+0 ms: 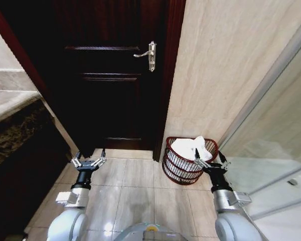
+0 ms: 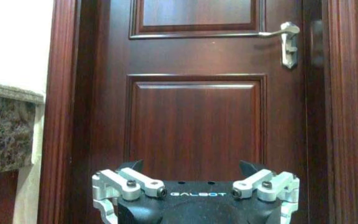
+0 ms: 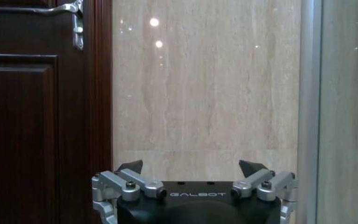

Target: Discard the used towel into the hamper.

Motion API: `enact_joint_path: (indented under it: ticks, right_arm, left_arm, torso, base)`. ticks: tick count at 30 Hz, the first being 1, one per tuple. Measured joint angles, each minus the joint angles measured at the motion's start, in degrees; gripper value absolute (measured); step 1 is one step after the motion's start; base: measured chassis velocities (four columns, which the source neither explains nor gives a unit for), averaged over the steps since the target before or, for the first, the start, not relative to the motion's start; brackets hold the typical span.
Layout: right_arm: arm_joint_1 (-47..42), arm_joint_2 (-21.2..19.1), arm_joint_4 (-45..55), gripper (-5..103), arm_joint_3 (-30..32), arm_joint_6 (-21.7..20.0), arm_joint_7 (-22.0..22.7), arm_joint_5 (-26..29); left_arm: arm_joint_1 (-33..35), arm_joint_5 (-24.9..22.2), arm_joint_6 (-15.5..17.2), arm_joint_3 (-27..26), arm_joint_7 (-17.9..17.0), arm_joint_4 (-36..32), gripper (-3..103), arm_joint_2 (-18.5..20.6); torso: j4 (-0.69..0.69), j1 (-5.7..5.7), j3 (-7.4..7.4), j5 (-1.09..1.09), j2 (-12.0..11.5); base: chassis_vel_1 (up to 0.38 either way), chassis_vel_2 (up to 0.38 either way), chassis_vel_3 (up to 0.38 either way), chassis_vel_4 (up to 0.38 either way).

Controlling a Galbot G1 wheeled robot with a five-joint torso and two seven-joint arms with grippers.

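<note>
From my seat, going left to right. The left gripper (image 1: 89, 161) hangs low over the floor tiles (image 1: 135, 175), in front of the dark door (image 1: 110, 75), jaws spread wide and nothing between them. In the left wrist view its fingertips (image 2: 132, 165) stand well apart, with only the door panel behind. This arm looks idle and is well apart from the hamper (image 1: 178, 168).

The hamper sits on the floor at the foot of the beige wall (image 1: 226, 65), just right of the door frame, near the glass partition (image 1: 281, 130). A white towel (image 1: 190, 148) already lies inside, heaped above the rim, so I judge the drop as done or nearly.

The right gripper (image 1: 209, 160) is the nearer one by far: it is at the hamper's right front rim, approx. level with the top wire. Its jaws are also wide open and hold nothing. One fingertip seems close to the towel's edge, but from the head view I cannot say whether it touches. The right wrist view faces the wall above, so no help there.

Any next move depends on this: the hamper lies just ahead and slightly left of the right claw.
</note>
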Motion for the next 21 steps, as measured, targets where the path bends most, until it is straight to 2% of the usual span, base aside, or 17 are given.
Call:
enact_joint_path:
  ticks: [21]
  right_arm:
    - [0.4, 0.7, 1.1, 100, 0.2, -1.0, 0.2, 0.2]
  left_arm:
    - [-0.5, -0.7, 0.4, -0.6, -0.2, -0.1, 100, -2.0]
  torso:
    - [0.0, 1.81, 2.99, 0.0, 4.8]
  base:
    - [0.0, 0.0, 0.0, 0.0]
